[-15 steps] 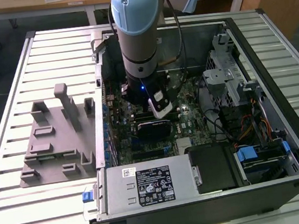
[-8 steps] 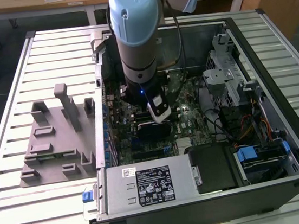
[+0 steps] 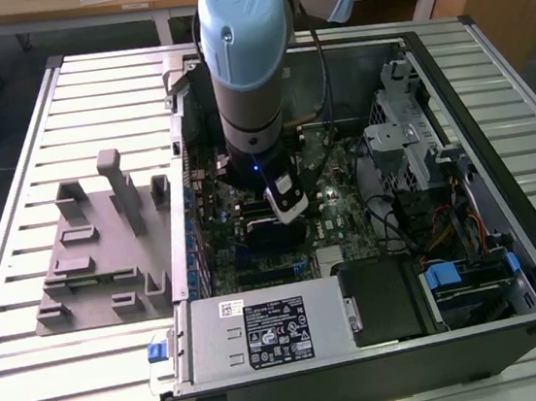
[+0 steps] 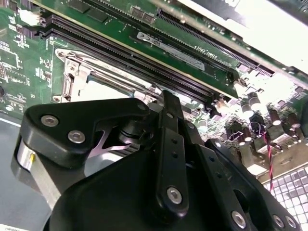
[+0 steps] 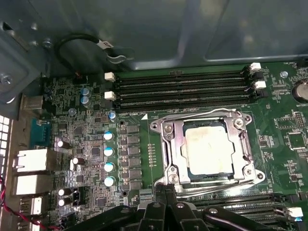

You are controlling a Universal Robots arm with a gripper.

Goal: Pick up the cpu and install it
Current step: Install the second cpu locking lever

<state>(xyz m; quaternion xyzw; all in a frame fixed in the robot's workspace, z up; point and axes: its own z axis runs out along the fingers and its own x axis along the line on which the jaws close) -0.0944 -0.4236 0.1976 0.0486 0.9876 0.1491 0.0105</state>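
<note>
In the first wrist view the cpu [image 5: 209, 149], a flat square chip with a pale silvery top, lies inside the metal-framed socket [image 5: 168, 144] on the green motherboard [image 5: 139, 144]. My gripper [image 5: 165, 191] hangs just beside the socket's frame, its two dark fingers pressed together with nothing between them. In the exterior view the arm reaches straight down into the open computer case [image 3: 499, 172], and the gripper [image 3: 268, 218] is low over the board. The second wrist view has the gripper's black linkage [image 4: 168, 159] in front of the socket frame [image 4: 72, 79].
A grey plastic tray [image 3: 98, 251] with upright pegs lies on the slatted table at the exterior view's left, outside the case. Memory slots [image 5: 183, 89] run beside the socket. A power supply [image 3: 265, 333] and a drive cage [image 3: 407, 134] crowd the case.
</note>
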